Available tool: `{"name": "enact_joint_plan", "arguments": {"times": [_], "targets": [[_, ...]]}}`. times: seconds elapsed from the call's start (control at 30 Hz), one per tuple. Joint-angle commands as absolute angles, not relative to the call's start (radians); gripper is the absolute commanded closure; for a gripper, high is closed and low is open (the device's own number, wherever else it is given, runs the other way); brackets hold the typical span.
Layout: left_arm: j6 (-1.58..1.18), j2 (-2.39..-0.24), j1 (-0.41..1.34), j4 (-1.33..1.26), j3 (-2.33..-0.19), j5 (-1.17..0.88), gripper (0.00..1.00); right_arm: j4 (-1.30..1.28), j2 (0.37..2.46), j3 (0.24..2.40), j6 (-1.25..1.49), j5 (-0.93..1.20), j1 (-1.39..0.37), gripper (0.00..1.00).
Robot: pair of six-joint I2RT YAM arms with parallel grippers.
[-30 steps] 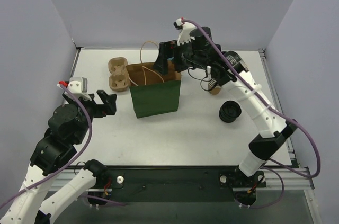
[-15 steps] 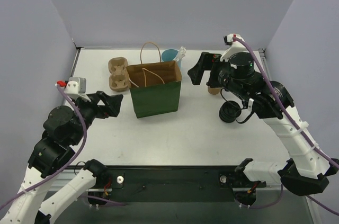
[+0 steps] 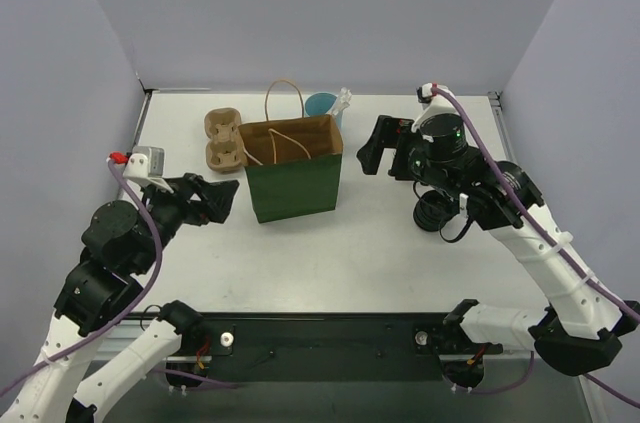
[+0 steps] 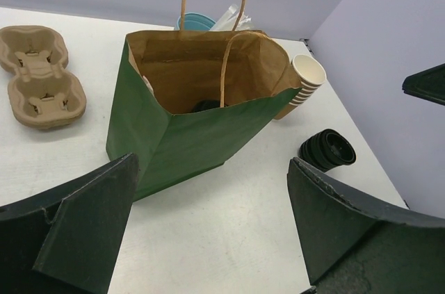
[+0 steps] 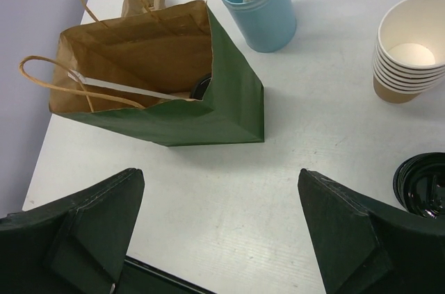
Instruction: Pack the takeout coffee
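The takeout coffee sits inside the open green paper bag [image 3: 295, 186]. Only a sliver of its black lid [image 4: 206, 106] shows deep in the bag [image 5: 201, 86] in the left and right wrist views. The cup body is hidden. My left gripper [image 3: 214, 200] hovers left of the bag, open and empty, and faces the bag [image 4: 182, 135]. To the bag's right my right gripper [image 3: 376, 151] is raised above the table, open and empty, looking down on the bag [image 5: 219, 117].
A brown pulp cup carrier [image 3: 222, 140] lies left of the bag. Behind the bag stands a light-blue cup with white sticks [image 5: 258, 7]. A stack of cream paper cups [image 5: 409, 49] and a stack of black lids [image 3: 435, 211] sit to the right.
My right gripper has pulled back from above the bag's mouth to its right side, still open. The left gripper has edged a little closer to the bag.
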State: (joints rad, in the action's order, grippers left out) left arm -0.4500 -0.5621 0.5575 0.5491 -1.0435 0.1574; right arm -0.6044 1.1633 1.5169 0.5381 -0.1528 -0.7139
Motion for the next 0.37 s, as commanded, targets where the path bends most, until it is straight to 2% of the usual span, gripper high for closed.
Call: {"name": "enact_joint_plan", "arguments": {"times": [0.0,0.33], "targets": [[-0.471,-0.584,0.560,0.457,-1.042,0.127,0.03,-0.597,1.120,1.511,0.542,-0.167,-0.712,0.00],[-0.476,-0.609,0.560,0.433,-1.046,0.109,0.03,-0.592,1.111,1.503,0.548,-0.169,-0.712,0.00]]}}
